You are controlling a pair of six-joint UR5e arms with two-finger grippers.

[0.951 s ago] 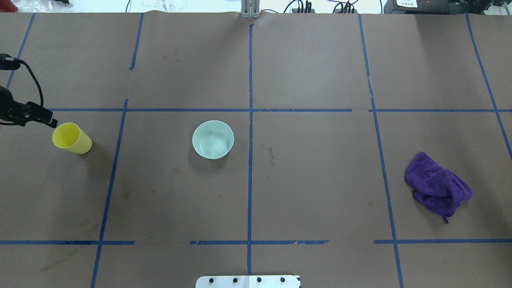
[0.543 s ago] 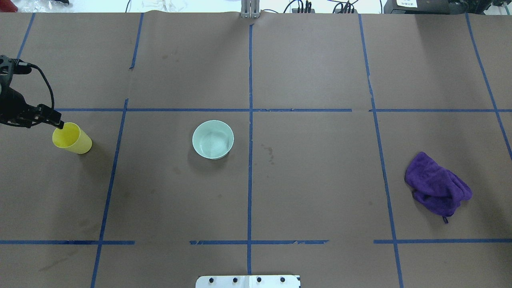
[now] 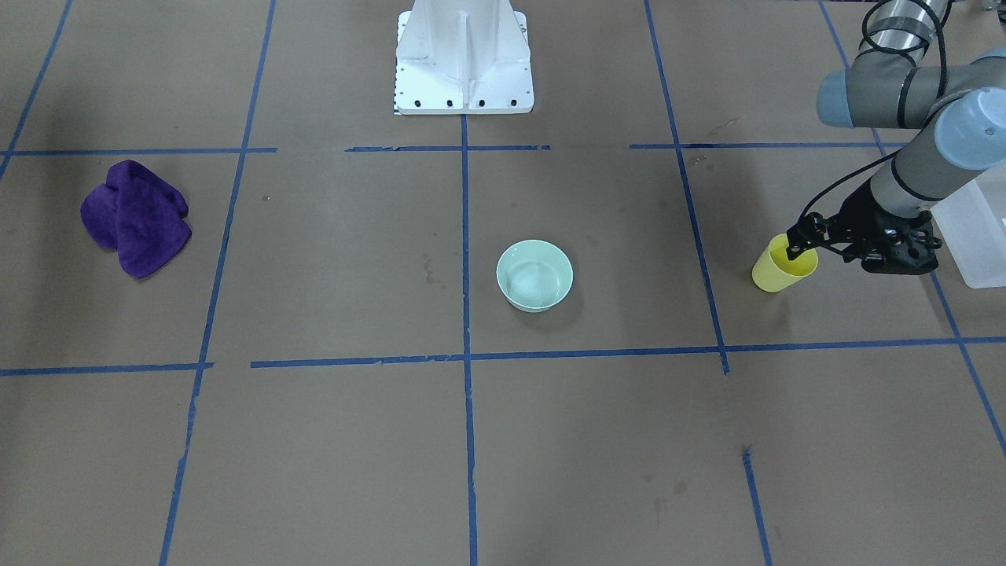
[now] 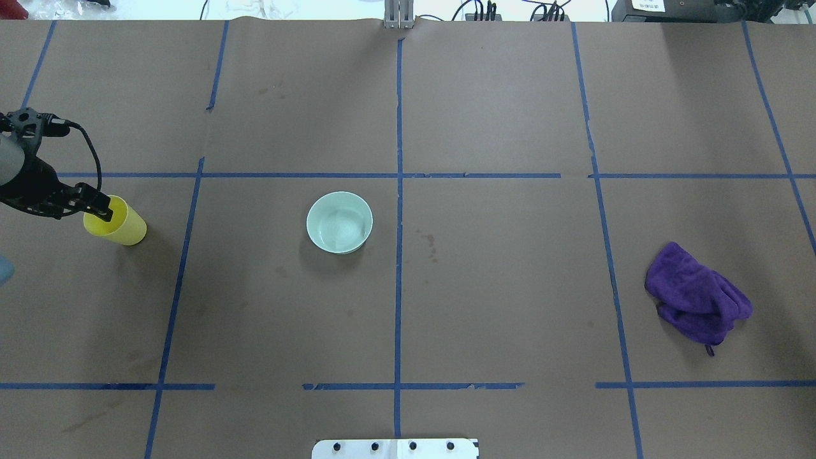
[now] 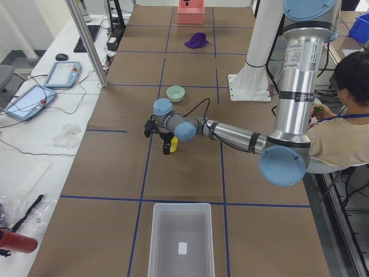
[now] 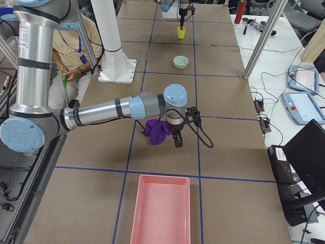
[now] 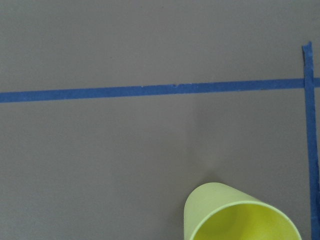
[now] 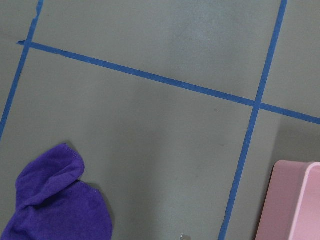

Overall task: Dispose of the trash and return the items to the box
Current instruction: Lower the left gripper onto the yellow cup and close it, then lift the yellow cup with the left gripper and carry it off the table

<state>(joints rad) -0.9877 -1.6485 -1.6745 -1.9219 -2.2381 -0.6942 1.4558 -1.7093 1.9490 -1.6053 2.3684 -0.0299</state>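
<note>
The yellow tumbler cup (image 4: pixel 118 223) stands upright at the table's left; it also shows in the front view (image 3: pixel 782 269) and the left wrist view (image 7: pixel 240 212). My left gripper (image 4: pixel 102 207) reaches in from the left, its black fingertips at the cup's rim, one dipping into the mouth; it looks open. The frosted-white box (image 5: pixel 181 239) lies past the cup at the table's left end, its corner in the front view (image 3: pixel 978 236). My right gripper (image 6: pixel 176 138) shows only in the exterior right view, above the purple cloth (image 6: pixel 156 129); it is open.
A pale green bowl (image 4: pixel 339 222) sits near the table's middle. The purple cloth (image 4: pixel 698 299) lies crumpled at the right. A pink tray (image 6: pixel 160 208) lies at the table's right end. The white pedestal base (image 3: pixel 464 55) stands at the robot's edge.
My left gripper has moved down toward the cup; its fingertips went from beside the rim to over the cup's mouth. Cup, bowl and cloth have not moved.
</note>
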